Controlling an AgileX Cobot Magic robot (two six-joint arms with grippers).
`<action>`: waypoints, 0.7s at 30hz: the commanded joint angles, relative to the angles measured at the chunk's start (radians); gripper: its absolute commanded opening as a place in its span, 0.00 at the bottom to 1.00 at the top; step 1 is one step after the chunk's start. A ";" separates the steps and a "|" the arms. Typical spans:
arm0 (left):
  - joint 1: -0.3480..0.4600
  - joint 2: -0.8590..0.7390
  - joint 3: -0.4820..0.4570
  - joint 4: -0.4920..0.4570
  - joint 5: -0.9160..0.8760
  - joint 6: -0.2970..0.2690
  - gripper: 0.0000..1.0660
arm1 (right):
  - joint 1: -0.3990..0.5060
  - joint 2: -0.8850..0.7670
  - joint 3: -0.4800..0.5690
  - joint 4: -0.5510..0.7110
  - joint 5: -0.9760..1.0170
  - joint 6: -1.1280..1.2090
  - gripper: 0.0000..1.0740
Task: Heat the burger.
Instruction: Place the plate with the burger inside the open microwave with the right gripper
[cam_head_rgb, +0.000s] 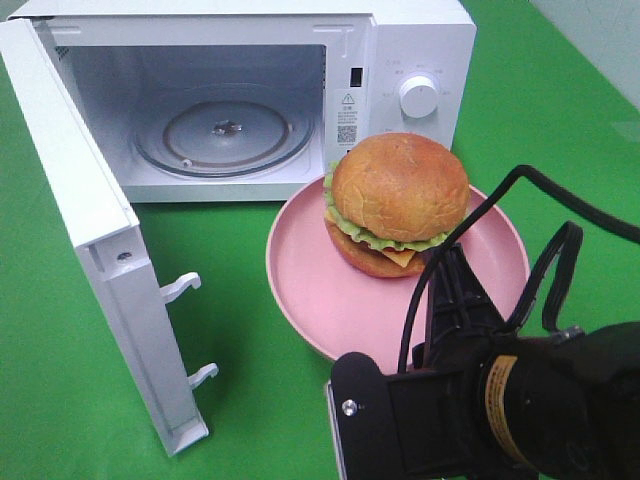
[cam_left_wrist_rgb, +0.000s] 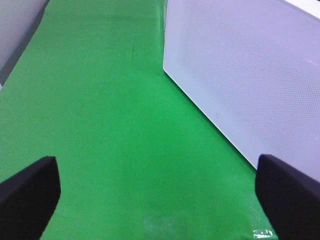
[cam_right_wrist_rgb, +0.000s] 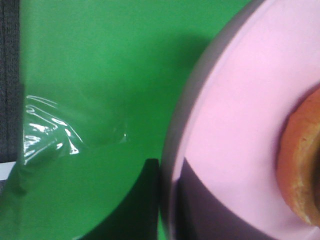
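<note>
A round burger (cam_head_rgb: 398, 190) with a glossy golden-brown bun, a green lettuce frill, yellow cheese and a dark patty is being carried on a round pink plate (cam_head_rgb: 320, 300). The plate is being held up by the right gripper above the green cloth (cam_head_rgb: 250, 330) just in front of a white microwave oven (cam_head_rgb: 420, 50). The burger is being judged light, soft and loosely stacked, so a pinch on the bun is being reckoned likely to squash it or shear its layers apart. The stiff plate rim is therefore being taken as the better hold, and a level carry is being advised, since the burger may slide on the smooth plate. The oven's door (cam_head_rgb: 90, 240) is being shown swung wide open, and a glass turntable (cam_head_rgb: 225, 135) is being exposed inside the cavity. The right gripper (cam_head_rgb: 452, 262) is being held closed over the near side of the plate, close beside the burger; the rim is being pinched. The left gripper (cam_left_wrist_rgb: 157, 200) is being held with its jaws wide apart and nothing between them, over the green cloth beside the door's outer face.
</note>
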 joint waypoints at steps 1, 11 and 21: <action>-0.001 -0.004 0.000 0.002 -0.012 -0.004 0.92 | -0.055 -0.010 -0.004 -0.051 -0.091 -0.129 0.00; -0.001 -0.004 0.000 0.002 -0.012 -0.004 0.92 | -0.154 -0.010 -0.004 -0.049 -0.259 -0.266 0.00; -0.001 -0.004 0.000 0.002 -0.012 -0.004 0.92 | -0.301 -0.010 -0.004 -0.041 -0.342 -0.478 0.00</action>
